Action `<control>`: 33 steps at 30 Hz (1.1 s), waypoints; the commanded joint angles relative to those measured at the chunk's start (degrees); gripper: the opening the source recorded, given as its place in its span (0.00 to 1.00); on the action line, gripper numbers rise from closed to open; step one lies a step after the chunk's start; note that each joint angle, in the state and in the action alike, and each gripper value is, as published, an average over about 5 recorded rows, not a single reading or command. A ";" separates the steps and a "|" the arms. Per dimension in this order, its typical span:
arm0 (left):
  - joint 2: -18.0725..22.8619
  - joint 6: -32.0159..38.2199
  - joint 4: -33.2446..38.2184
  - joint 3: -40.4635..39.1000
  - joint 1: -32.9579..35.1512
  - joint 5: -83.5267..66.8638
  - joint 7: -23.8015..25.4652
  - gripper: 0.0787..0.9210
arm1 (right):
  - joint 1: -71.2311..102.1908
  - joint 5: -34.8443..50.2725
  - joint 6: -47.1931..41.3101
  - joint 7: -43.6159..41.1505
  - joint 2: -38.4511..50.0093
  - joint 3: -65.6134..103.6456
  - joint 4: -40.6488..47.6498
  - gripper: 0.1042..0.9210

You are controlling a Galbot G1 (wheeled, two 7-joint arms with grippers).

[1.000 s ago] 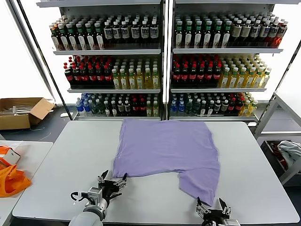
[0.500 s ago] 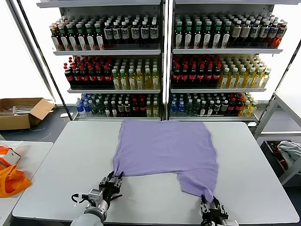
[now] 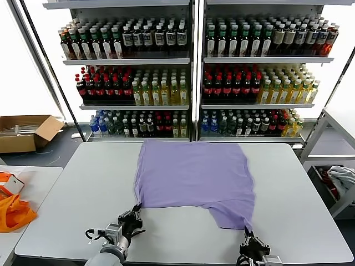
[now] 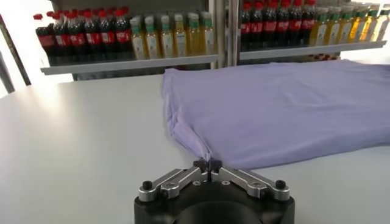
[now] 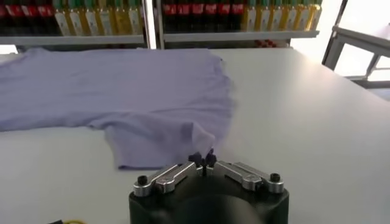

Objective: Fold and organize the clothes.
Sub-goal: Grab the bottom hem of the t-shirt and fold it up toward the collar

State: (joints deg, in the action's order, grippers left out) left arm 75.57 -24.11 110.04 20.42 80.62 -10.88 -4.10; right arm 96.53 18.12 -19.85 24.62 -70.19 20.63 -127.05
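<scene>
Grippers both clamped on T-shirt (image 3: 193,177) near table (image 3: 77,194) front edge: left gripper (image 3: 133,215) holds corner, right gripper (image 3: 248,237) sleeve tip. Advise lifting evenly, keeping cloth taut.

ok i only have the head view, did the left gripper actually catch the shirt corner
Observer: Yes. The left wrist view shows the left gripper shut, with the shirt corner pinched between its tips.
Operator: and the other side
Observer: The right wrist view shows the right gripper shut on its corner too, with a small peak of cloth drawn up into the tips.
</scene>
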 commanded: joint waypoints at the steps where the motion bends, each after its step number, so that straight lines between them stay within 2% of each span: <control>1: 0.44 4.01 1.05 0.04 -0.53 -0.64 0.32 0.01 | -2.11 -4.68 3.14 -3.50 -1.04 0.52 -0.62 0.00; 15: 2.07 9.01 -2.19 0.05 -5.58 -5.42 -0.55 0.01 | -8.11 -5.28 5.49 -5.96 -2.96 1.44 3.26 0.00; 33: 1.69 9.37 -5.90 0.37 -13.21 -10.09 -2.62 0.01 | -21.97 -0.18 2.59 -3.56 -4.17 1.96 8.31 0.00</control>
State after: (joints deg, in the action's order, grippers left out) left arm 77.59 -15.44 105.62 20.79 71.51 -18.96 -6.23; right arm 81.50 16.16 -16.35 19.91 -74.23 22.54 -120.77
